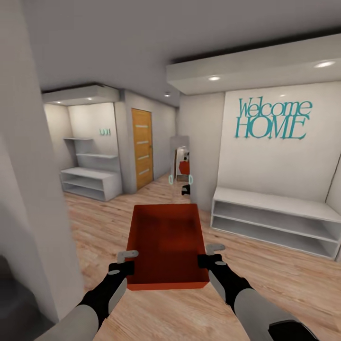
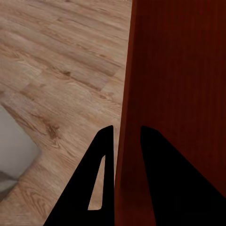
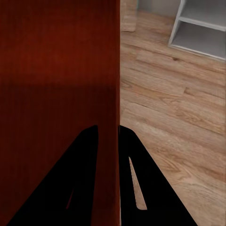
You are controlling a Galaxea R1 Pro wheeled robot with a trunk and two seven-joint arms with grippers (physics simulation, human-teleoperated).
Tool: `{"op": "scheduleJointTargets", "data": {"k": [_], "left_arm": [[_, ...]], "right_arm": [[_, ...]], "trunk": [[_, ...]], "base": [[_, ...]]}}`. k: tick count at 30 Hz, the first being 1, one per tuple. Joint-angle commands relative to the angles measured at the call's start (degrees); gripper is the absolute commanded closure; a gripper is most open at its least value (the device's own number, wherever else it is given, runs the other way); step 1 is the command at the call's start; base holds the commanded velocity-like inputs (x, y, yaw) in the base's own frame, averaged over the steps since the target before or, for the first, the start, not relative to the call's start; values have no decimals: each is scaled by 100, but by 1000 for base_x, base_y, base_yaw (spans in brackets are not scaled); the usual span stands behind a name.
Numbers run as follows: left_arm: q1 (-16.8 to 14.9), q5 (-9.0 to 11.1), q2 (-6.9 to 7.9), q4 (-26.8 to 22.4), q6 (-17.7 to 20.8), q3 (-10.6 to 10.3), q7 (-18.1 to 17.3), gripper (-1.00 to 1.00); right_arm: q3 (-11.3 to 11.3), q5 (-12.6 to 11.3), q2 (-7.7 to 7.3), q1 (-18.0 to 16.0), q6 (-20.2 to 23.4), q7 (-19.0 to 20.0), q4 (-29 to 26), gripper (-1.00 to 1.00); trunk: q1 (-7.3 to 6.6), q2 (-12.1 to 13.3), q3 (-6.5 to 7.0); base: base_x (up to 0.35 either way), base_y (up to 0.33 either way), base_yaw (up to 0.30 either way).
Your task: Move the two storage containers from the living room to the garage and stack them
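one orange-red storage container [image 1: 166, 246] hangs between the two arms, above the light wood-plank floor [image 1: 265, 284] in a hallway. left gripper [image 2: 123, 141] is clamped over the container's left wall, one finger inside, one outside; right gripper [image 3: 108, 136] pinches the right wall likewise. far right, a white low shelf [image 1: 279, 220] sits under teal "welcome home" lettering [image 1: 272, 119]; a wooden door [image 1: 142, 148] stands just left of centre.

The left end effector [image 2: 126, 141] straddles the orange-red wall of a storage container [image 2: 174, 84], one dark finger [image 2: 89, 188] outside and the other inside, over light wood-plank floor [image 2: 61, 61], with a pale grey object [image 2: 14, 150] at the frame's edge.
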Motion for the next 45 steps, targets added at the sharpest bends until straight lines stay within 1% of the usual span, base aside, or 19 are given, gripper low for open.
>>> {"op": "scheduleJointTargets", "data": {"k": [1,45], "left_arm": [[0,75,368,3,33,306,78,100],[-1,73,368,3,22,307,78,100]], "right_arm": [[-2,28,-32,-1,-126,-26,-30,100],[-1,28,-18,-4,-132,-35,-30,100]], "trunk": [[5,-4,-2],[5,-4,-2]], "base": [[324,0,55],[325,0,2]]}}
